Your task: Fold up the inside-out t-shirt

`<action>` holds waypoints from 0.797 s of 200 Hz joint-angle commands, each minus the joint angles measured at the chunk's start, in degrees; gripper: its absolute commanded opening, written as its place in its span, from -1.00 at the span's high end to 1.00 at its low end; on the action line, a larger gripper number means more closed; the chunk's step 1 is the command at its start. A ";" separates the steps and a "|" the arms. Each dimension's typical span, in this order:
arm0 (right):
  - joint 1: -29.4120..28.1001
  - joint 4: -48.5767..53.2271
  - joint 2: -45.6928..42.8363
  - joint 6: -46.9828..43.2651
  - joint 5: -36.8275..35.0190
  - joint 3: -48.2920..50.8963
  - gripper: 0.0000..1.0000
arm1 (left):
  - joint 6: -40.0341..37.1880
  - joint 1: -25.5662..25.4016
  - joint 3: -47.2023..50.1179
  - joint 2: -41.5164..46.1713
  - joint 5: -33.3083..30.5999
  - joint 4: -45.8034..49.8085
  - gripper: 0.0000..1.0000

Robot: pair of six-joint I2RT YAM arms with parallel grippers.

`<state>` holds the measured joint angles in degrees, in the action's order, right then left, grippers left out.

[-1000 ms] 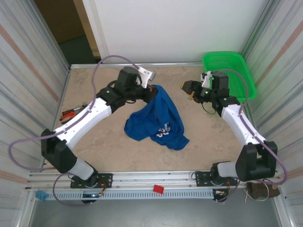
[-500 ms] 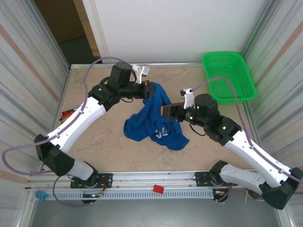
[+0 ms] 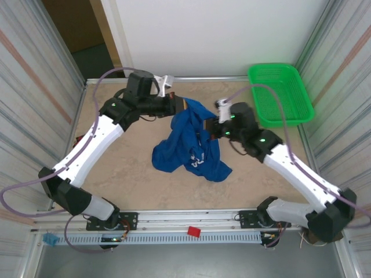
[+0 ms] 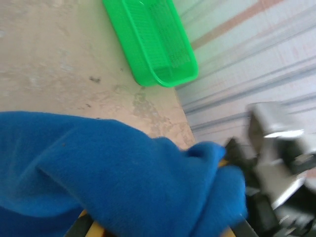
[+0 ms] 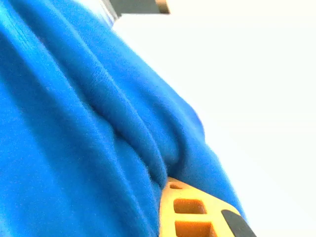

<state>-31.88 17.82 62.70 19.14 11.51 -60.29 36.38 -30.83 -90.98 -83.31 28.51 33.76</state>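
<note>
Royal-blue inside-out cloth t-shirt (image 3: 188, 147) lies bunched on the tan surface (image 3: 124, 174), upper folds pinched shut by left fingers (image 3: 181, 106) and right fingers (image 5: 190, 212). Draw them apart evenly, without twisting.

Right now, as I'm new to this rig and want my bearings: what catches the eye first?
A blue t-shirt lies crumpled in the middle of the table, white lettering showing, its top held up. The left gripper is shut on it from the left, the right gripper from the right. A bright green basket sits in the far right corner.
</note>
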 commanded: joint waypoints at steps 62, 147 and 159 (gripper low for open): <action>17.33 -10.17 -6.36 4.51 50.72 4.43 1.00 | -6.66 6.75 3.81 3.50 3.01 -3.14 0.23; 17.90 -10.09 -2.23 4.59 54.81 1.58 1.00 | -6.59 1.64 26.80 12.11 -3.74 -20.71 -0.31; 17.90 -10.09 -2.27 4.68 54.68 1.92 1.00 | -5.56 1.00 24.66 9.55 -3.42 -19.89 -0.33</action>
<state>-14.44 9.61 60.40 23.20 63.35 -56.75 30.02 -28.60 -64.25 -72.40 26.26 19.77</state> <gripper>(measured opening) 0.056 0.654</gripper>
